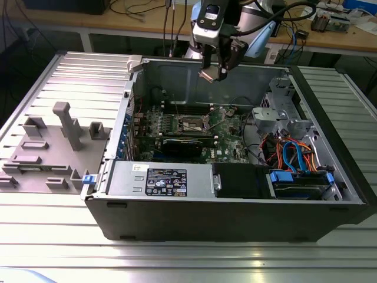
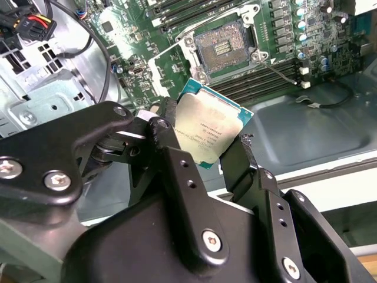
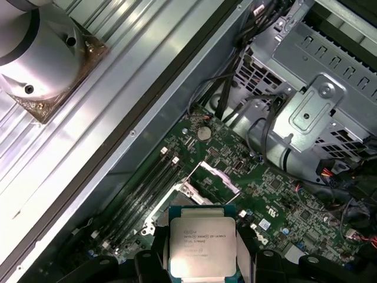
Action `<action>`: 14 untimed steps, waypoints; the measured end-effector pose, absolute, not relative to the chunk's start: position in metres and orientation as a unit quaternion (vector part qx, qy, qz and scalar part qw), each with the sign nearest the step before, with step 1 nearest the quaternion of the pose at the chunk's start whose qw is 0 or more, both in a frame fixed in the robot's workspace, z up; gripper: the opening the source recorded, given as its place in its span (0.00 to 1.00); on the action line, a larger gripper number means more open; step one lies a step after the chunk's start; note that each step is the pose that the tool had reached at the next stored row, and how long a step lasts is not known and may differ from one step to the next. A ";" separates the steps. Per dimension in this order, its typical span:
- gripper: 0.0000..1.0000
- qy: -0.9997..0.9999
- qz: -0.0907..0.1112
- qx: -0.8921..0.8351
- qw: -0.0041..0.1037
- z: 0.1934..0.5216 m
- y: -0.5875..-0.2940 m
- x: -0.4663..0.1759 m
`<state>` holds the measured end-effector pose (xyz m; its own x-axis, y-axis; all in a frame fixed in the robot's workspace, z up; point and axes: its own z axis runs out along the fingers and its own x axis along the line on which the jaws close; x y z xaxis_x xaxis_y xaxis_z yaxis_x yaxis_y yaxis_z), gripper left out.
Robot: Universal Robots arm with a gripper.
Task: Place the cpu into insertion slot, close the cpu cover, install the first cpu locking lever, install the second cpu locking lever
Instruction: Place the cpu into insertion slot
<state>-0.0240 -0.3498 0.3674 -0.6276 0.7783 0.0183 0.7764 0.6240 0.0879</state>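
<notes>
Silver-grey cpu [image 2: 213,125] is pinched by two edges in the gripper [image 2: 207,137], hanging well above the insertion slot [image 2: 224,46], which lies uncovered. To my eye it wants squaring to that slot, level, never forced.

Ribbed metal table [image 1: 177,259], cluttered wooden bench [image 1: 118,20] behind
</notes>
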 end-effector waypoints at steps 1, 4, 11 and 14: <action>0.54 0.900 0.044 0.434 0.011 0.367 -0.350 -0.024; 0.54 0.896 0.043 0.441 0.011 0.367 -0.350 -0.024; 0.54 0.892 0.043 0.449 0.012 0.367 -0.350 -0.024; 0.54 0.891 0.043 0.452 0.012 0.367 -0.350 -0.024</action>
